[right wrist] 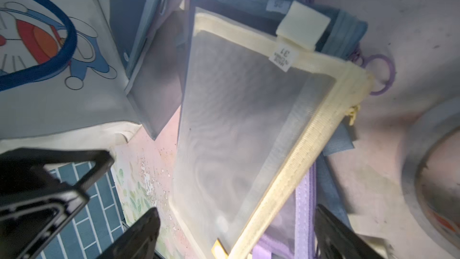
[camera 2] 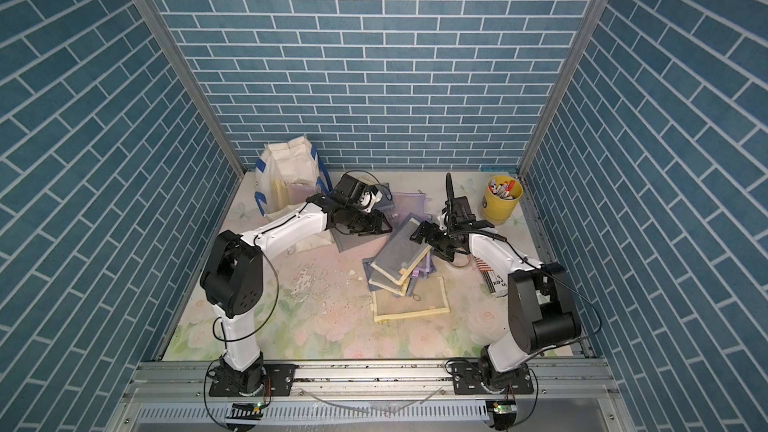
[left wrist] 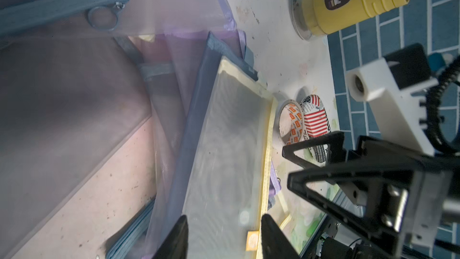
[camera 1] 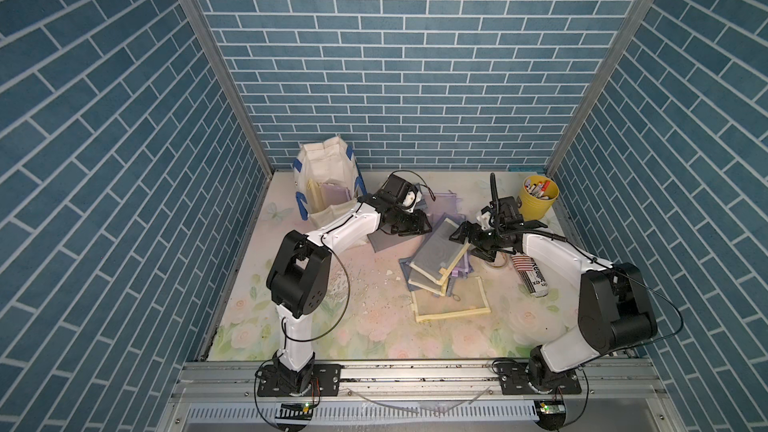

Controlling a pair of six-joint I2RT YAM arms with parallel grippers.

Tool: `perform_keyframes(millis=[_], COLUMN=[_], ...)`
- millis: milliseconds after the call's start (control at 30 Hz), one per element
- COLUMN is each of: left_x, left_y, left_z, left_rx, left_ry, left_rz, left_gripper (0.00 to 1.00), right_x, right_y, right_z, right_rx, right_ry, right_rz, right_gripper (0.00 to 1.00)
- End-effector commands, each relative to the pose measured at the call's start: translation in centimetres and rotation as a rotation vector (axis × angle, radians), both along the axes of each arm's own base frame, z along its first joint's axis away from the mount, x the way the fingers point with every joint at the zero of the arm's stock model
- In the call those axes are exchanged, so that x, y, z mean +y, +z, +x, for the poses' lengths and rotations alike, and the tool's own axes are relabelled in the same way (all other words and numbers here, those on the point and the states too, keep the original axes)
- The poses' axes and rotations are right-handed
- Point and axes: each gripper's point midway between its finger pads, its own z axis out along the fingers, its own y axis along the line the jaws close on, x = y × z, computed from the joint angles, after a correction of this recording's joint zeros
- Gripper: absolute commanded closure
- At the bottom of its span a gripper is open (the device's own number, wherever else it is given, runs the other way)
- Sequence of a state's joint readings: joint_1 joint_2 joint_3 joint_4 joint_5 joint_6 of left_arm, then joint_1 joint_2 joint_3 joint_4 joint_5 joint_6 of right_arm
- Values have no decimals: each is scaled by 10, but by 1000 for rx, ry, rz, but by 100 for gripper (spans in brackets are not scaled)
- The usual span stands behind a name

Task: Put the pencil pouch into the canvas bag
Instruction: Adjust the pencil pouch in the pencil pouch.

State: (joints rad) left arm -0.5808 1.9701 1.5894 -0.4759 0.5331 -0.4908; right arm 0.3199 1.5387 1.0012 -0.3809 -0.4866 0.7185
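While the left gripper (left wrist: 224, 216) and right gripper (right wrist: 236, 208) hung with jaws apart near the pencil pouch (right wrist: 239, 120), its white tag (right wrist: 283, 57) read "31"; the yellow bucket (left wrist: 348, 3), upper right, showed "ettes".

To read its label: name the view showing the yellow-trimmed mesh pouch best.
Right wrist: the yellow-trimmed mesh pouch fills the frame, white tag visible. Left wrist shows it foreshortened; both top views, small atop the pile.

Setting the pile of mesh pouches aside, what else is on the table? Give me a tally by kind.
Canvas bag: 1
Yellow bucket: 1
Tape roll: 1, the orange-printed roll
Long flag-printed item: 1
Total: 4
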Motion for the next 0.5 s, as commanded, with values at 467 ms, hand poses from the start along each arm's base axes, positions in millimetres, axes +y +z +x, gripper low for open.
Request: perform_keyframes(millis=[467], left_x=[-27], left_y=[-55], left_z=[-6], left_rx=[147], left_ry=[-45], left_rz=[-40], left_gripper=[43], right_x=[21], right_y=[-37], right_z=[11], right_rx=[85], right_ry=[-8], right_rz=[103], right_gripper=[16])
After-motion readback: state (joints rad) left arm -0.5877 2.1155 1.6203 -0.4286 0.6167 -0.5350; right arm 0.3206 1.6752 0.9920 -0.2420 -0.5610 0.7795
